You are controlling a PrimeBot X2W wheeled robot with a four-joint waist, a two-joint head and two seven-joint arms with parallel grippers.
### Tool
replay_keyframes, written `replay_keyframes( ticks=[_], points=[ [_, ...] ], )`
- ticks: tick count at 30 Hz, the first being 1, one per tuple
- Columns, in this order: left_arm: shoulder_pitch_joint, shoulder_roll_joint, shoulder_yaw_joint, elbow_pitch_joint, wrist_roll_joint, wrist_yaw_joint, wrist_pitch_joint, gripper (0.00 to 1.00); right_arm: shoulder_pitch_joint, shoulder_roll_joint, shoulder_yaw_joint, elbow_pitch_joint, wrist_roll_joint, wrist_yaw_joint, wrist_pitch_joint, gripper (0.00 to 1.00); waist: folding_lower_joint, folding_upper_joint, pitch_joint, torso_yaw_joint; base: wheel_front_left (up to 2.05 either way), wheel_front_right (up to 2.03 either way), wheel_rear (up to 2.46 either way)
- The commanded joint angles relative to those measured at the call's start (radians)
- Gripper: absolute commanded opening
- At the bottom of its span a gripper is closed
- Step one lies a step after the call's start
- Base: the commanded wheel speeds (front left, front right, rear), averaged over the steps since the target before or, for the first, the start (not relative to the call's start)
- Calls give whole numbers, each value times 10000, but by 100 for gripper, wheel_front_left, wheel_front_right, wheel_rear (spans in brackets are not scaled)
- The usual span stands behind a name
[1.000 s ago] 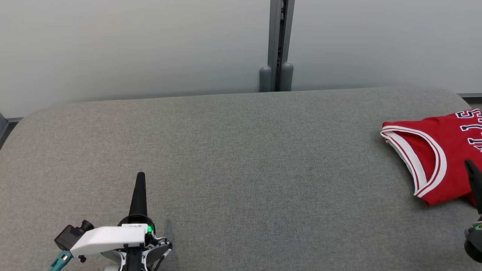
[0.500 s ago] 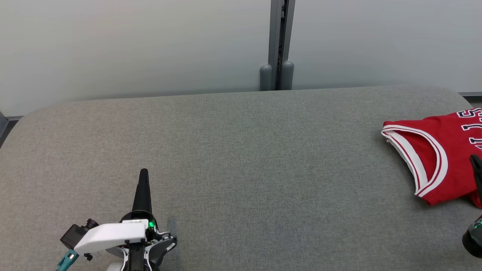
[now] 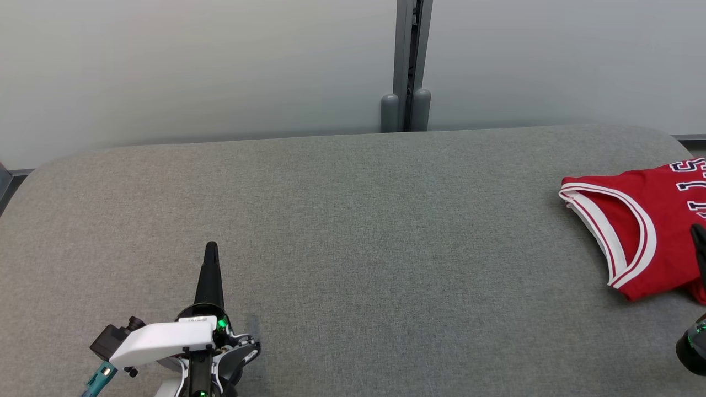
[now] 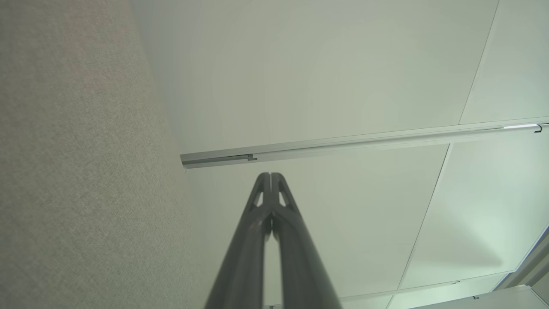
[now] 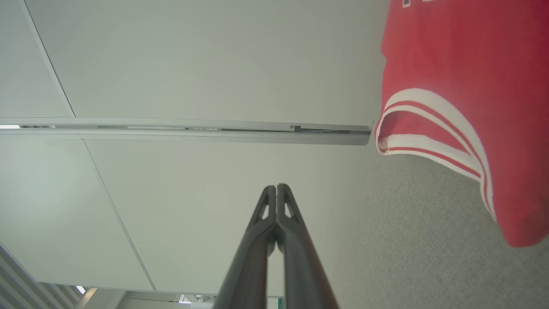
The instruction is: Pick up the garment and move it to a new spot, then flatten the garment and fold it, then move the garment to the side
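Plainly, the red sleeveless jersey with white-striped trim (image 3: 651,231) lies at the right end of the grey fabric-covered table (image 3: 353,248); the left gripper (image 3: 210,249) and right gripper (image 5: 276,189) have fingers closed, empty. A stray right-arm sweep could drag it askew.

The red garment (image 3: 656,226) runs off the right edge of the head view, so its far part is cut off. The dark letters (image 3: 690,184) on it are cut off too and cannot be read. The right gripper (image 3: 700,237), over the garment's near corner, is cut by the same edge. In the right wrist view the garment goes past the top and right edges.
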Motion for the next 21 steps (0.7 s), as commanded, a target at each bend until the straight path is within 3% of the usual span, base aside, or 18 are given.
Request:
replay_keyframes(
  ticks=[1,21],
  points=[
    [-77,21,2,-2,-27,-35,-12,0,-25,-95,-24,-14,78,23,10,0,0,0,0,0,0,0,0],
    [-76,21,4,-6,-28,-35,-12,0,6,-114,53,-12,122,21,-49,0,0,0,0,0,0,0,0]
  ],
)
